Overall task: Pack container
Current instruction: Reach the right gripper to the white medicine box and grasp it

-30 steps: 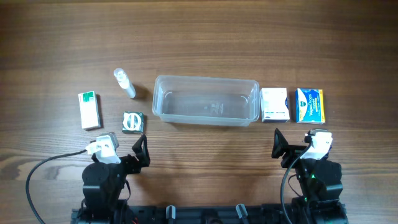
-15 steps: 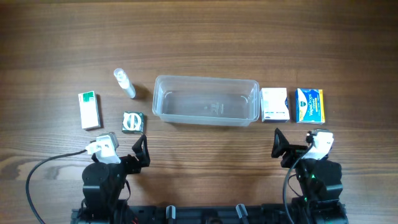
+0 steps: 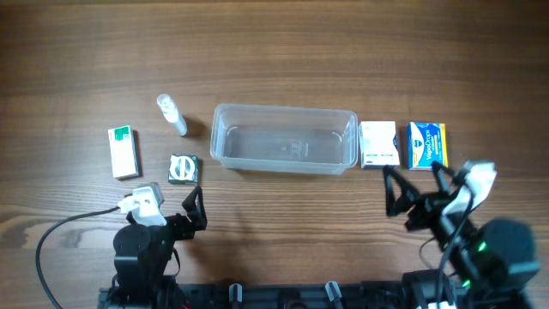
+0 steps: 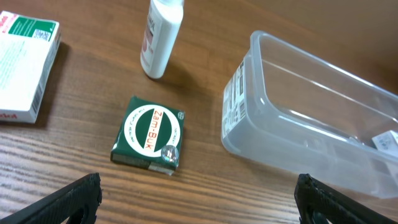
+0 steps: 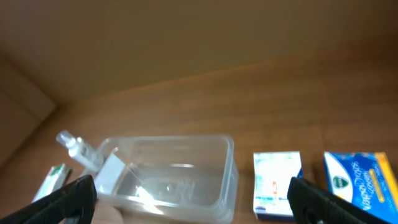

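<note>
Wooden desk (image 3: 274, 51) is carrying everything you are seeing from overhead; the container (image 3: 283, 109) is sitting lengthwise at the middle of it, clear-walled and rimmed; a white box (image 3: 378, 143) is lying just beside its right end, and a blue box (image 3: 426, 144) is lying just beside that one; off the container's left end a small clear bottle (image 3: 171, 114) is sitting toward the far side, a green Zam-Buk box (image 3: 183, 168) is lying nearer your arms, and a green-and-white box (image 3: 123, 153) is lying farther left, well apart from the container; your left claw (image 3: 196, 209) is resting near the Zam-Buk box, gripping nothing; your right claw (image 3: 416, 190) is hovering at the near edges of the white box and the blue box, its jaws standing apart.

From the left wrist you are looking down on the Zam-Buk box lying flat, with the bottle beyond it and the green-and-white box at the upper-left corner; the container's left end, bearing a printed label (image 4: 235, 106), is filling the right side; two black fingertips (image 4: 74, 196) are showing at the bottom corners, wide apart, so this claw is standing open and touching nothing.

From the right wrist the picture is coming through soft; the container is sitting at the centre, the bottle is showing past its left end, and the white box and blue box are lying to its right; the fingertips (image 5: 68, 199) are sitting at both bottom corners, far apart, so this claw is gaping too, holding nothing.
</note>
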`<state>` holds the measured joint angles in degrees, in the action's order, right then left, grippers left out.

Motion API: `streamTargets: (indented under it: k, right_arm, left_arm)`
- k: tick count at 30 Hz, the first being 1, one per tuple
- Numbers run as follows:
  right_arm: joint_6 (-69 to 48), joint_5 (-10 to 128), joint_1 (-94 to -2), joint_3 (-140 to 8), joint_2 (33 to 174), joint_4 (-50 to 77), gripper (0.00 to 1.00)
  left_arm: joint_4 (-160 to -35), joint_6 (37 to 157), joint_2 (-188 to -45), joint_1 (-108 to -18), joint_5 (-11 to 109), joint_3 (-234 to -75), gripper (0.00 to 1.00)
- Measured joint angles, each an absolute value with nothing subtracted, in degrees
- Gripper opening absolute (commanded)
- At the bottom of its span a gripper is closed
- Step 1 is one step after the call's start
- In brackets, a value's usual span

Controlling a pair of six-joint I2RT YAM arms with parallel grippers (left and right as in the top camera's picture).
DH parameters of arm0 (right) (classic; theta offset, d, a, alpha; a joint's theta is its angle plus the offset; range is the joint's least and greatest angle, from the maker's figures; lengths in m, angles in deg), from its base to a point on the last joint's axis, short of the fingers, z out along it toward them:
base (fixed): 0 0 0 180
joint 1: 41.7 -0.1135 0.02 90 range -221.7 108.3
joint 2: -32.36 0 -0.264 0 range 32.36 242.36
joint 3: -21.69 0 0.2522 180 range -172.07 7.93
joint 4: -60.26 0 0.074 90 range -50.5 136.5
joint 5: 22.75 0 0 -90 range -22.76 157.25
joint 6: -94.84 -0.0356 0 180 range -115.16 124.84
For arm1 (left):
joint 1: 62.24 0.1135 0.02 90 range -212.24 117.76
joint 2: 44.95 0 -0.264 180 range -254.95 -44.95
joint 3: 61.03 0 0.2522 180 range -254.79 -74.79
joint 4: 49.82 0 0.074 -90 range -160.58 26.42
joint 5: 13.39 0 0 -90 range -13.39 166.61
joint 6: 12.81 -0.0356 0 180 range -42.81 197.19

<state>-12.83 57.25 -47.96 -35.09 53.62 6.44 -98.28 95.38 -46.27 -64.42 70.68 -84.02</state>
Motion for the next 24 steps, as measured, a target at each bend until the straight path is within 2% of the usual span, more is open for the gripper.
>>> streamTargets:
  k: [6,10,24]
  right_arm:
    - [-9.95,60.07,-47.85,-60.97,82.99,-13.69,1.00]
    - [-8.11,60.41,-47.85,-72.40,99.67,-19.46,1.00]
    - [-10.25,66.23,-45.99,-74.76,126.84,-21.67,1.00]
  left_arm:
    - [-98.25,95.40,-46.19,-64.42,70.68,-83.98,1.00]
    - [-98.25,95.51,-46.16,-64.42,70.68,-83.94,1.00]
    - [-98.23,95.51,-46.16,-64.42,70.68,-83.94,1.00]
